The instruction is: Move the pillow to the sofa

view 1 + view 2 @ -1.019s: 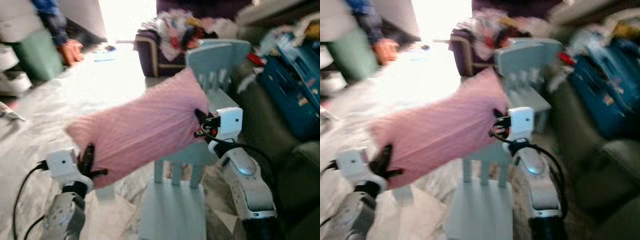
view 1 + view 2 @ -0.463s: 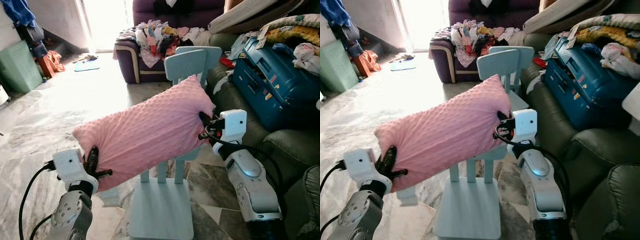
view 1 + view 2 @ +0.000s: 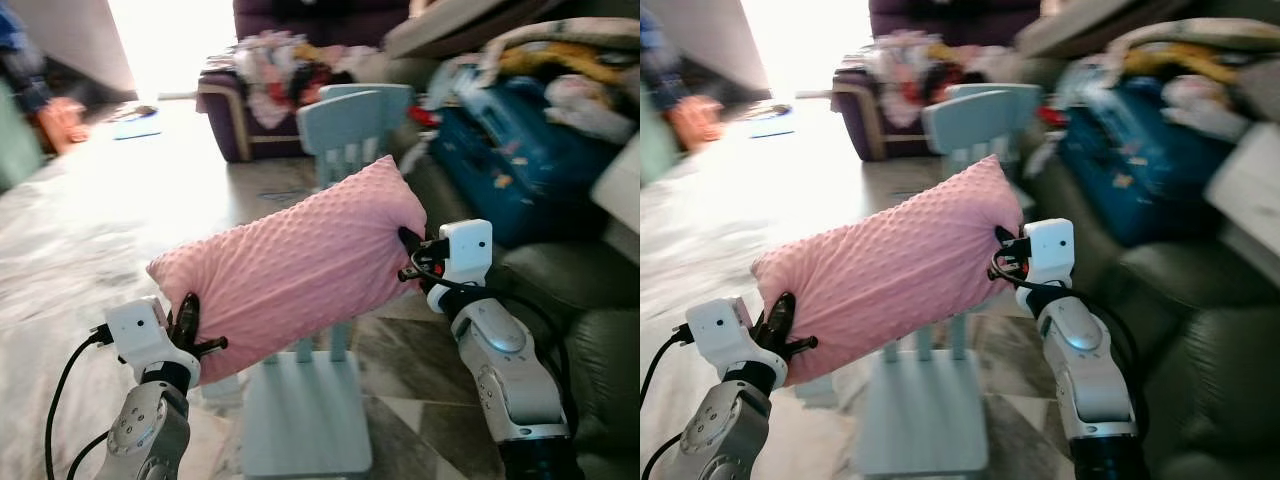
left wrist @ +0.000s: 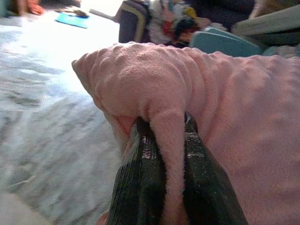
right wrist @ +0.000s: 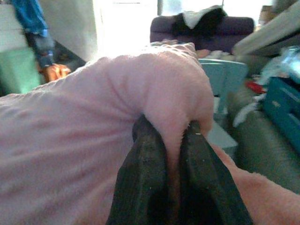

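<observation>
I hold a pink dimpled pillow in the air between both arms, tilted with its right end higher. My left gripper is shut on the pillow's lower left end, a fold of pink fabric pinched between its fingers. My right gripper is shut on the upper right end, where fabric bulges between the black fingers. The dark green sofa runs along the right, close beside my right arm. Its cushions at the far end carry a blue suitcase and bedding.
A pale blue child's chair stands right below the pillow, and a second one stands behind it. A purple armchair piled with clothes is at the back. Open marble floor spreads to the left.
The whole picture has shifted and blurred, so the camera has swung to the right. The pillow stays gripped at both ends in the same pose.
</observation>
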Motion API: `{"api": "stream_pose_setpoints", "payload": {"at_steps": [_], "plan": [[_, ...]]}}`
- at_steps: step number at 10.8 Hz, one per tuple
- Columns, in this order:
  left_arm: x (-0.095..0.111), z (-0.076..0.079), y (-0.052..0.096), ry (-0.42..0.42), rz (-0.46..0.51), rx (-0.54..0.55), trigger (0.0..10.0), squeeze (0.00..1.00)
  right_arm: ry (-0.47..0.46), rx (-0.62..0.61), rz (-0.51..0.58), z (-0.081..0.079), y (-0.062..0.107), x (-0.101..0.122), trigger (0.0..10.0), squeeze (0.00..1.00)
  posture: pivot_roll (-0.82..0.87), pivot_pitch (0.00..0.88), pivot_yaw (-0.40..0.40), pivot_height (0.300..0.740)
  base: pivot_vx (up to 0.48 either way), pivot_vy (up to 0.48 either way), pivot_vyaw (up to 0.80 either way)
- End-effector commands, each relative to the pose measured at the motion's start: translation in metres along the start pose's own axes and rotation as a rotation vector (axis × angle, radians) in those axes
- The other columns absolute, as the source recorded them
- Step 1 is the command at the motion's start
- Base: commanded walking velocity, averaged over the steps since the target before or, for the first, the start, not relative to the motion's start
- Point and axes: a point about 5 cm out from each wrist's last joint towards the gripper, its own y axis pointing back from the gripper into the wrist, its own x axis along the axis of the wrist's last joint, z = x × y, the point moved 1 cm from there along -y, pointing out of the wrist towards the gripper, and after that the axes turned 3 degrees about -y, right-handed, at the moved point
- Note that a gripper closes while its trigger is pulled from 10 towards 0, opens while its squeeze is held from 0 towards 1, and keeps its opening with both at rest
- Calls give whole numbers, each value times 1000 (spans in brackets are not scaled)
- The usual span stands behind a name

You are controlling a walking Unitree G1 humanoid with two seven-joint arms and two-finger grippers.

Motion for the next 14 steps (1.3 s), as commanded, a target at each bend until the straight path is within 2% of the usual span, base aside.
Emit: {"api": "stream_pose_setpoints", "payload": {"at_steps": [1, 3, 5, 14], "plan": [[7, 3, 0, 15, 27, -15, 10000, 0, 5, 0, 46, 1, -1, 14, 0, 0, -179, 8, 23, 740, 0, 0, -800], [10, 10, 1, 5, 49, -58, 10000, 0, 7, -1, 42, 1, -2, 14, 0, 0, -180, 10, 21, 740, 0, 0, -800], [9, 8, 0, 36, 43, -49, 10000, 0, 9, 1, 39, 1, -2, 15, 0, 0, -187, 10, 19, 740, 0, 0, -800], [6, 15, -2, 49, 23, -103, 10000, 0, 18, -5, 37, 4, -3, 17, 0, 0, -195, 4, 18, 740, 0, 0, -800]]}}
